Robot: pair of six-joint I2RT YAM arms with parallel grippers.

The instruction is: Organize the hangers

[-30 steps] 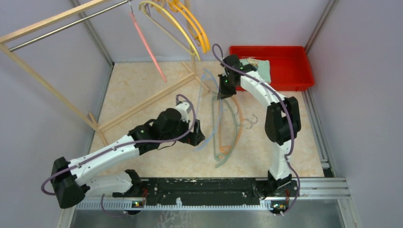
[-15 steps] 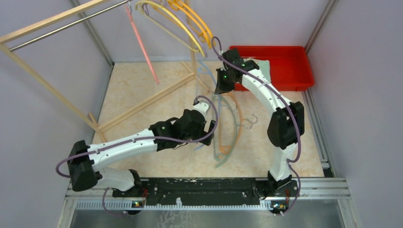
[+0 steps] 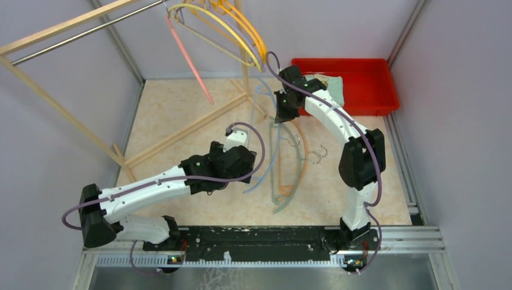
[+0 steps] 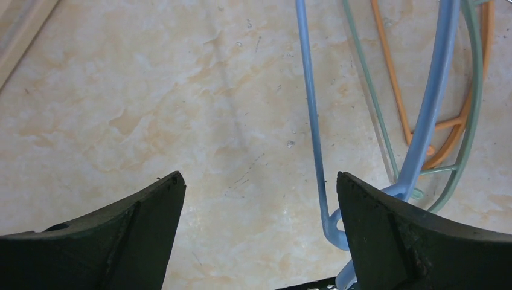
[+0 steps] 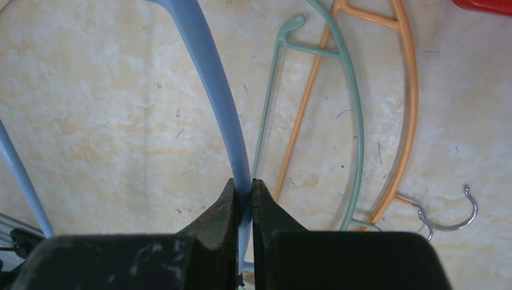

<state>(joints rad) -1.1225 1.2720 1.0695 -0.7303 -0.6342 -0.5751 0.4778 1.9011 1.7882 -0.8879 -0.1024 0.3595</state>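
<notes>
Right wrist view shows you the right gripper (image 5: 243,184) clenched on the blue hanger (image 5: 208,90), which runs up from between its fingers. Your left gripper (image 4: 258,176) is released above the table (image 4: 151,90), with the blue hanger's corner just beside one finger. The green hanger (image 5: 356,121) and the orange hanger (image 5: 412,90) lie flat nearby.

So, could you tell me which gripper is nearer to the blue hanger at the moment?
Right. The right gripper is shut on the blue hanger's curved arm. The left gripper hangs open at the hanger's other end, whose corner sits close to one finger; contact is unclear.
</notes>
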